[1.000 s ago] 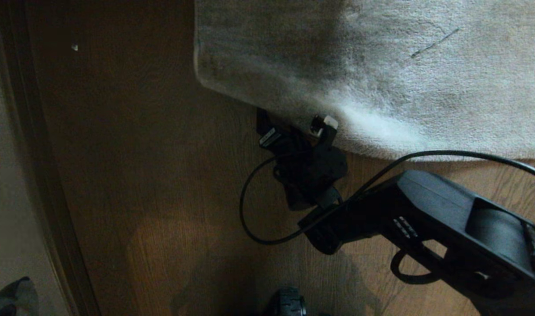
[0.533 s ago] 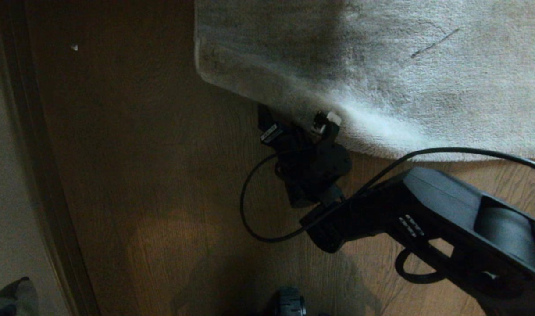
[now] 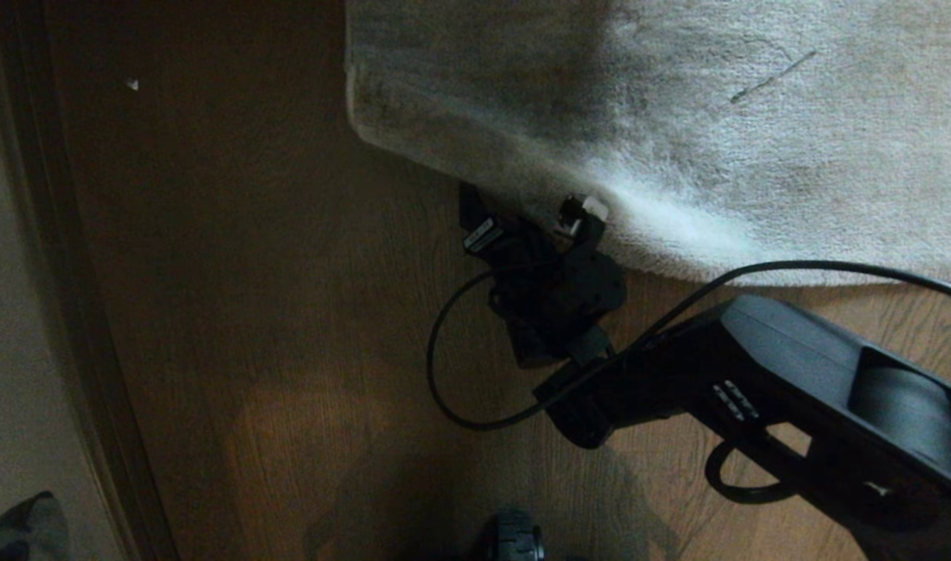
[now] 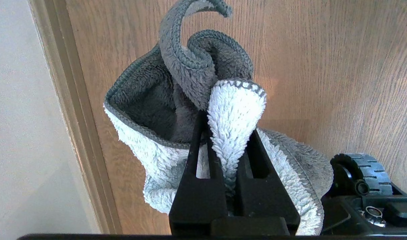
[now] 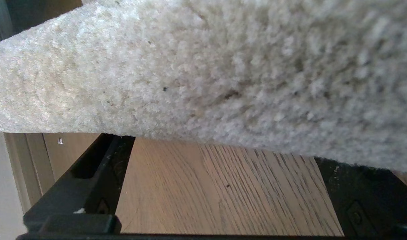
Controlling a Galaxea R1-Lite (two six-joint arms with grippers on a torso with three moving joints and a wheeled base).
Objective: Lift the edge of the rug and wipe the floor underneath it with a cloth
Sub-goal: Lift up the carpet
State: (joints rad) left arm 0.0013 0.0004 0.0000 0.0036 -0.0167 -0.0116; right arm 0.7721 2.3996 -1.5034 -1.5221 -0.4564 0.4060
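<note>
A pale wall (image 3: 12, 327) runs down the left side of the head view, lit dimly. Along its foot lies a dark strip, probably a baseboard (image 3: 78, 312), though the shade makes this hard to confirm. In the left wrist view the same wall (image 4: 26, 116) looks off-white, and the baseboard (image 4: 71, 110) is a tan wooden moulding. A tiny pale speck (image 3: 132, 83) lies near the baseboard.

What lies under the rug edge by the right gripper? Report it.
Bare wood floor shows below the rug edge, between the open right gripper jaws. Anything farther beneath the rug is covered.
</note>
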